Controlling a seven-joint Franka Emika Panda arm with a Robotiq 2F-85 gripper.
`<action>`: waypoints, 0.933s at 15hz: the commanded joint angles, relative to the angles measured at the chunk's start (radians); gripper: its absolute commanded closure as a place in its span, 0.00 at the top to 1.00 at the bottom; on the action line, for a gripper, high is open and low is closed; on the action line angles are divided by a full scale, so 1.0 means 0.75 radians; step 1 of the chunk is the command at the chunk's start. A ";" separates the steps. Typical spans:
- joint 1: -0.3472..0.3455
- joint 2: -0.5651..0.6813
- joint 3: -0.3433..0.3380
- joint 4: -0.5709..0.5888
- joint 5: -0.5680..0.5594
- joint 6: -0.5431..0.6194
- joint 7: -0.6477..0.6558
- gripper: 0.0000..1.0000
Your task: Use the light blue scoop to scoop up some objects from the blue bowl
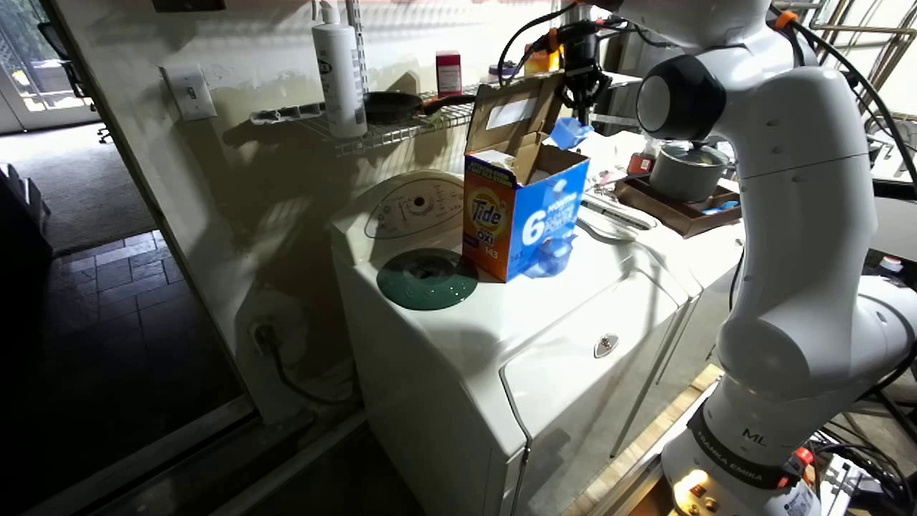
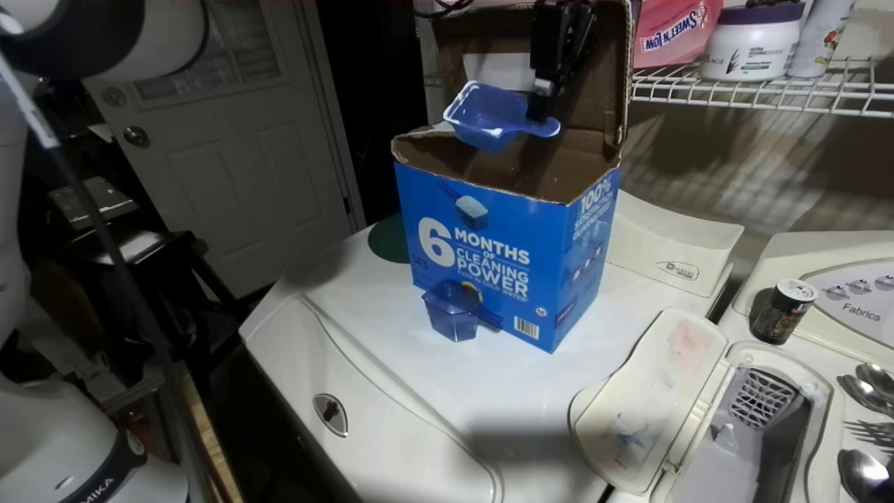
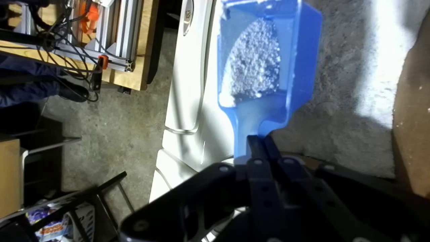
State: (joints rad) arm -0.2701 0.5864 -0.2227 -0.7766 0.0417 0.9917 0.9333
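The light blue scoop [image 1: 568, 133] is a small square cup with a short handle. It also shows in an exterior view [image 2: 489, 115] and in the wrist view [image 3: 304, 60], with white powder [image 3: 253, 64] inside. My gripper [image 3: 258, 137] is shut on its handle. In both exterior views the gripper [image 1: 584, 118] [image 2: 541, 112] points down and holds the scoop above the open detergent box [image 1: 548, 201] [image 2: 489, 237]. The blue bowl [image 1: 428, 290] looks dark green, round and shallow, left of the box. It is mostly hidden behind the box in an exterior view [image 2: 389, 239].
A clear blue cup [image 2: 452, 311] stands in front of the box on the white washer top [image 2: 391, 314]. The box's lid flap [image 2: 594, 77] stands upright behind the scoop. A wire shelf [image 2: 761, 91] is on the wall. A grey pot [image 1: 688, 172] sits on a tray.
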 commanded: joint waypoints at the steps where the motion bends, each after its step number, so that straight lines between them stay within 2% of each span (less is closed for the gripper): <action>1: 0.033 -0.052 -0.002 -0.071 -0.084 -0.001 -0.105 0.01; 6: 0.048 -0.156 -0.004 -0.225 -0.137 0.044 -0.191 0.01; 14: 0.051 -0.448 -0.003 -0.692 -0.218 0.281 -0.226 0.01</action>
State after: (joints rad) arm -0.2466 0.3769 -0.2249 -1.0985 -0.0909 1.1112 0.7775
